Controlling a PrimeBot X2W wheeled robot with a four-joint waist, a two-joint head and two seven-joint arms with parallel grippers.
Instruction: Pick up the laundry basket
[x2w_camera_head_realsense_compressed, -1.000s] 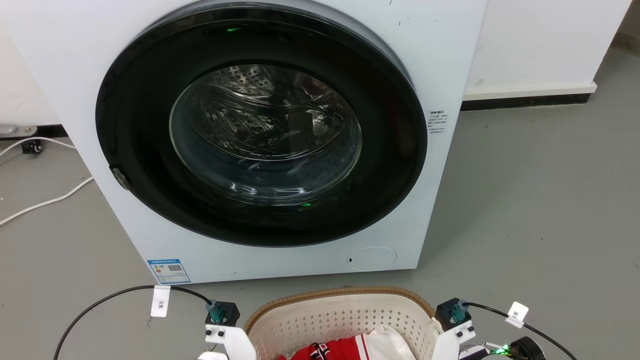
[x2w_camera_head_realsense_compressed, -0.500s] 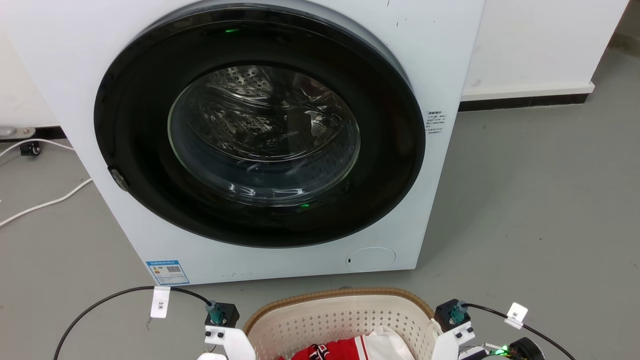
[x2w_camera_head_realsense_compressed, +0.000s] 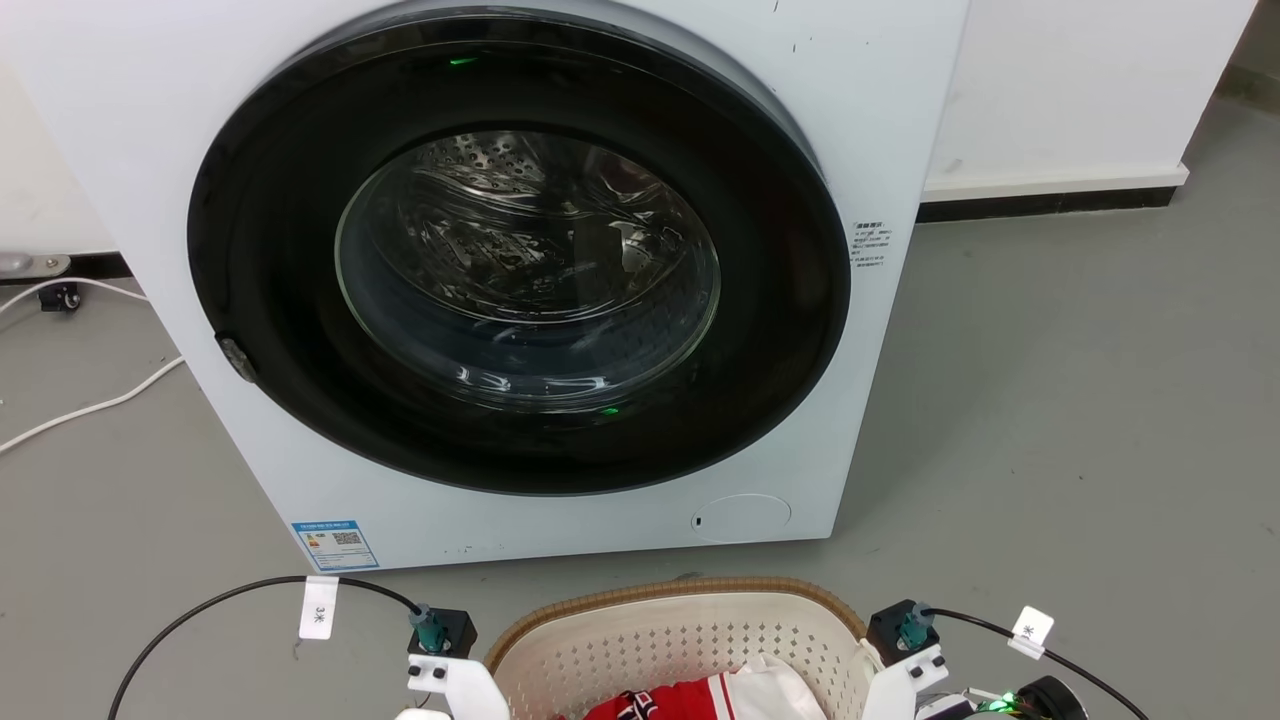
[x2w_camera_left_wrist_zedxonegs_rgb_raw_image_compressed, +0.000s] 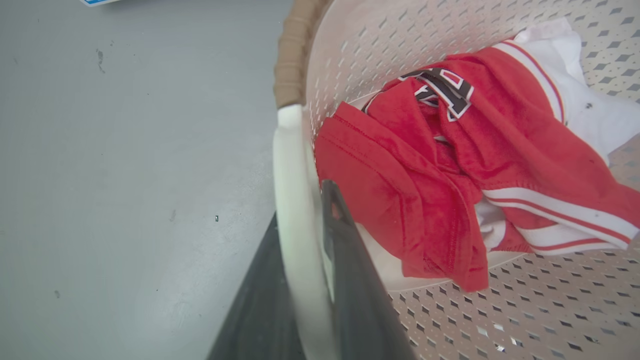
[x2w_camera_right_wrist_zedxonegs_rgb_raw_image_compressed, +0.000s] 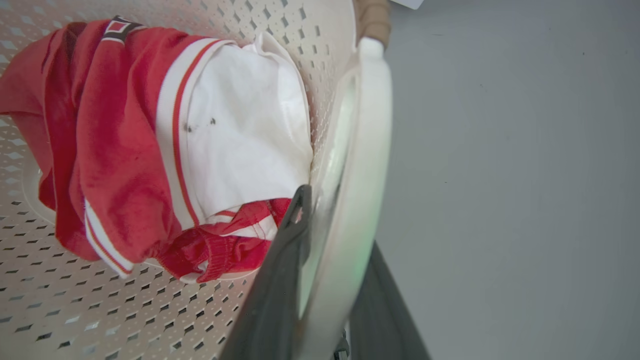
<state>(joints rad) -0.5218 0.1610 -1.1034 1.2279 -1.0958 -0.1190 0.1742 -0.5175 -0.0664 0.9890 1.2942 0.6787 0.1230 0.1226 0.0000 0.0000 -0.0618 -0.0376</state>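
The basket (x2w_camera_head_realsense_compressed: 680, 632) sat at the near edge of the head view, just in front of the washer (x2w_camera_head_realsense_compressed: 885, 130) and between the robot's two wrists, its brown rim curving round the far side; whether it rested on the floor (x2w_camera_head_realsense_compressed: 1080, 400) or hung clear of it could not be told. The left pincer (x2w_camera_left_wrist_zedxonegs_rgb_raw_image_compressed: 300, 210) was closed on the left handle (x2w_camera_left_wrist_zedxonegs_rgb_raw_image_compressed: 291, 160), one dark finger inside the basket wall and the other outside, the white loop pinched between them. The right pincer (x2w_camera_right_wrist_zedxonegs_rgb_raw_image_compressed: 340, 220) gripped the right handle (x2w_camera_right_wrist_zedxonegs_rgb_raw_image_compressed: 371, 125) the same way, its inner finger lying against the clothes and its outer one over the grey floor. Inside the basket lay a red garment (x2w_camera_left_wrist_zedxonegs_rgb_raw_image_compressed: 425, 165) with white stripes and a black-and-white patch, crumpled across the perforated bottom, and a white garment (x2w_camera_right_wrist_zedxonegs_rgb_raw_image_compressed: 240, 125) pressed against the right wall, touching the red one. The washer's round dark door (x2w_camera_head_realsense_compressed: 260, 250) was shut, its glass showing the drum behind. A blue label (x2w_camera_head_realsense_compressed: 337, 541) was stuck low on the washer's left front corner. A black cable (x2w_camera_head_realsense_compressed: 200, 600) with a white tag looped over the floor to the left wrist, and a white cable (x2w_camera_head_realsense_compressed: 90, 405) ran along the floor far to the left, beside the washer
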